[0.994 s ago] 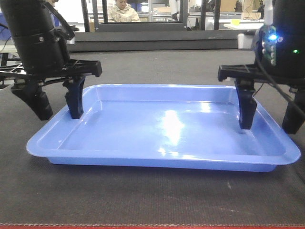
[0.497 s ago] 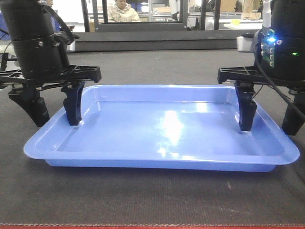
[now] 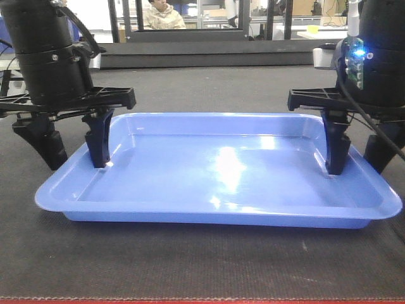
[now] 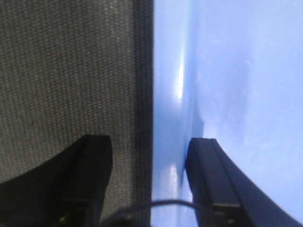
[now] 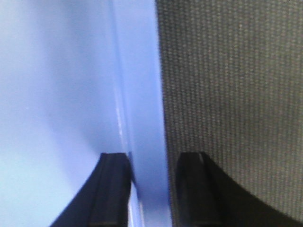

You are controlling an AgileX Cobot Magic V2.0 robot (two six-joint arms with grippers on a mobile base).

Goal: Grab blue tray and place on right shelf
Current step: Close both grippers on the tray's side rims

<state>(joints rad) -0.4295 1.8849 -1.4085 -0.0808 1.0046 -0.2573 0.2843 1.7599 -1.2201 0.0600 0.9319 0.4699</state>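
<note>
The blue tray [image 3: 221, 171] lies flat on the dark grey felt table [image 3: 190, 266]. My left gripper [image 3: 77, 163] straddles its left rim, open, with one finger on the felt outside and one inside against the wall. In the left wrist view [image 4: 149, 142] the outer finger stands well clear of the rim [image 4: 170, 94]. My right gripper [image 3: 355, 168] straddles the right rim with a narrower gap. In the right wrist view [image 5: 151, 156] its inner finger touches the tray wall [image 5: 142, 94] and the outer one sits just off the rim's edge. The right shelf is out of view.
A long dark raised ledge [image 3: 209, 54] runs across the back of the table. Behind it are black frame posts, glass and a seated person [image 3: 161, 14]. A red strip edges the table's front [image 3: 202, 301].
My right gripper's fingers have closed in around the right rim. The tray has slid slightly to the right. The left gripper has hardly moved.
</note>
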